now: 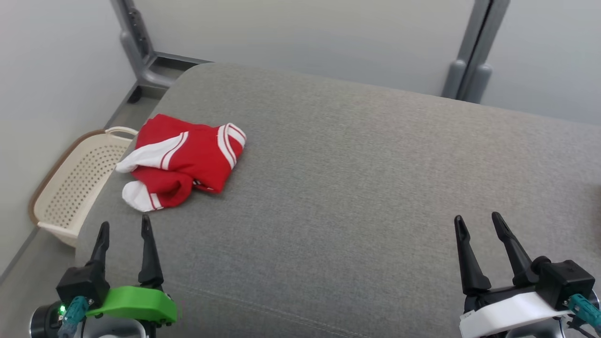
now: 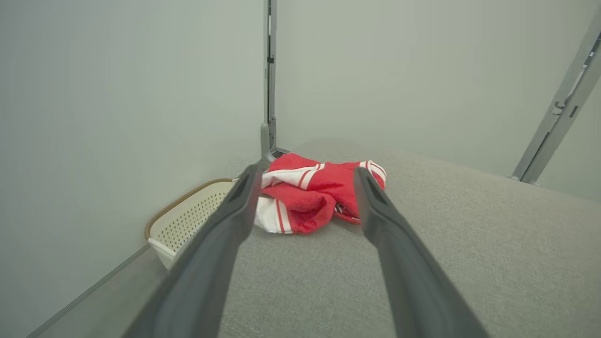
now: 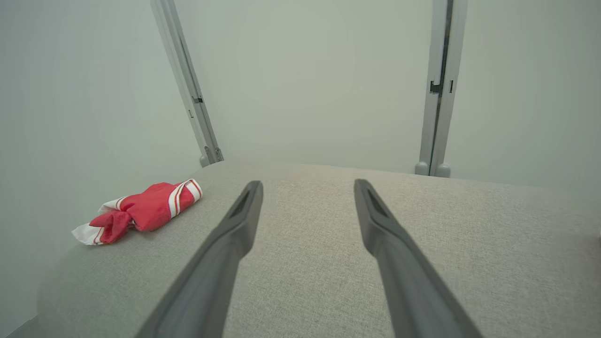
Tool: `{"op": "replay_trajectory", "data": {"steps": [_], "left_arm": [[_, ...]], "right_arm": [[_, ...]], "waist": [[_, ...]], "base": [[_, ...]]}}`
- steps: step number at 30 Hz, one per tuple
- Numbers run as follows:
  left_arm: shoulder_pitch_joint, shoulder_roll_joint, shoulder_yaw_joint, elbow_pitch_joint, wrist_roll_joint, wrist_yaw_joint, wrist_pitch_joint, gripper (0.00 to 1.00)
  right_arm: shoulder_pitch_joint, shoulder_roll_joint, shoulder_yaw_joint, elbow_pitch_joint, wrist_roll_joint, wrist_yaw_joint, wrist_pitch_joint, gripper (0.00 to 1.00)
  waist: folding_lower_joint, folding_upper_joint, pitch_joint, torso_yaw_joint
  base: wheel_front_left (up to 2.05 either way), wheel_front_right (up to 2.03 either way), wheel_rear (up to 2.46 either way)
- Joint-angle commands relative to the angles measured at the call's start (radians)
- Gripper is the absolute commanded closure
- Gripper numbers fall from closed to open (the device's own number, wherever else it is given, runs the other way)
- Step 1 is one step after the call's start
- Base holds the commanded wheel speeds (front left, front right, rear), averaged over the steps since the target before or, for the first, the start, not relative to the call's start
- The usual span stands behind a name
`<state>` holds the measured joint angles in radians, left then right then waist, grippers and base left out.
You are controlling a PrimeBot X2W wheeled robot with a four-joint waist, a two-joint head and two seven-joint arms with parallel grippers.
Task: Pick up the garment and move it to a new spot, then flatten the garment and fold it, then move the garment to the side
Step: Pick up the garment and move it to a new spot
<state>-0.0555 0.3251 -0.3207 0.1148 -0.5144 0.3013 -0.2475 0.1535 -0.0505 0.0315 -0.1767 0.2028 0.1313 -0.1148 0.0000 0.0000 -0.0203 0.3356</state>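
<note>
Presently the red-and-white garment [image 1: 183, 159] lies bunched on the grey cushion [image 1: 357, 188], at ten o'clock in the head view, near the left gripper [image 1: 124, 226] at seven o'clock. That gripper and the right gripper [image 1: 476, 217], at four o'clock, stand wide and empty. A cream basket [image 1: 75, 188] sits at nine o'clock.

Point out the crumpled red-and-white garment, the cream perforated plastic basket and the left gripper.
crumpled red-and-white garment [image 1: 202, 159], head view, red middle fold.
cream perforated plastic basket [image 1: 80, 183], head view, perforated inner wall.
left gripper [image 1: 125, 222], head view, midway between its fingertips.
</note>
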Motion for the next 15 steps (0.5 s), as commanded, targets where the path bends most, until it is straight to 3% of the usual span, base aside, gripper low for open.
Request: {"op": "replay_trajectory", "data": {"steps": [1, 7, 15], "left_arm": [[0.014, 0.006, 0.012, -0.005, -0.009, 0.006, -0.005, 0.0], [0.032, 0.004, 0.029, -0.019, -0.018, 0.011, -0.009, 0.0], [0.032, -0.008, 0.031, -0.028, -0.019, 0.015, -0.01, 0.0]], "right_arm": [[0.01, -0.002, 0.006, -0.009, 0.006, -0.001, 0.004, 0.0], [0.006, -0.002, 0.023, -0.02, 0.007, -0.001, 0.009, 0.0], [-0.009, -0.002, 0.028, -0.012, 0.004, -0.001, 0.009, 0.0]], "waist": [[0.0, 0.0, -0.005, 0.103], [0.0, 0.0, 0.0, 0.16], [0.0, 0.0, 0.012, 0.179]], "base": [[0.0, 0.0, 0.0], [0.0, 0.0, 0.0], [0.0, 0.0, 0.0]]}}
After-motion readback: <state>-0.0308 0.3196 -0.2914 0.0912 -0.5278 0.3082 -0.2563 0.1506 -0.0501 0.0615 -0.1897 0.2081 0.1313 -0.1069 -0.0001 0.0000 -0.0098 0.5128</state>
